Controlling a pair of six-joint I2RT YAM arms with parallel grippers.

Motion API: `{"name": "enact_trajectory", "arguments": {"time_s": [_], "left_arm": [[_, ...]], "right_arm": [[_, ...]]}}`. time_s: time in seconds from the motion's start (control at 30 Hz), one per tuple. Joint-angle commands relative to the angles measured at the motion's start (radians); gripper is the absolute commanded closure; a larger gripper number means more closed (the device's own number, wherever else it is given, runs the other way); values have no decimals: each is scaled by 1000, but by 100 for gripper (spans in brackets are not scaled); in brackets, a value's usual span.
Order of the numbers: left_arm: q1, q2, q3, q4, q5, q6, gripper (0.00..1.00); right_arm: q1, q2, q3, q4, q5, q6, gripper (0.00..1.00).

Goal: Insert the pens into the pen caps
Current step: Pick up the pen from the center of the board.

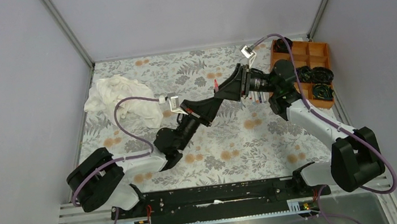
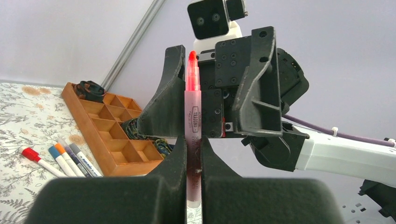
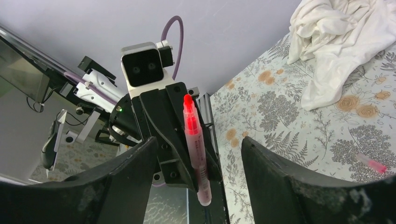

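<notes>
Your left end effector [image 2: 192, 149] is clenched on the lower barrel of the pinkish-red pen [image 2: 193, 116] and holds it upright above the worktop [image 1: 234, 142], with its bright red tip bare and pointing up. Your right end effector [image 3: 198, 142] faces it with its fingers spread wide. The pen stands between them and neither finger touches it. Five more pens [image 2: 70, 161] lie side by side on the floral worktop just beside the wooden tray [image 2: 86, 130], already wearing red, blue, orange and dark grey caps. In the right wrist view a pink cap [image 3: 372, 163] lies alone on the worktop, near the crumpled white cloth [image 1: 120, 96] but not touching it.
</notes>
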Motion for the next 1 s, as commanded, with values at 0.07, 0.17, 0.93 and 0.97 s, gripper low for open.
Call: {"name": "enact_trajectory", "arguments": {"time_s": [0.07, 0.17, 0.93, 0.97], "left_arm": [[-23, 30, 21, 95, -36, -9, 100], [-27, 38, 22, 103, -33, -7, 100], [50, -167, 37, -395, 419, 138, 46], [50, -152, 43, -382, 425, 128, 46]], "right_arm": [[11, 11, 17, 35, -7, -26, 43], [12, 12, 20, 35, -14, -28, 56], [14, -6, 97, -91, -205, -205, 100], [15, -6, 97, -89, -205, -202, 100]]}}
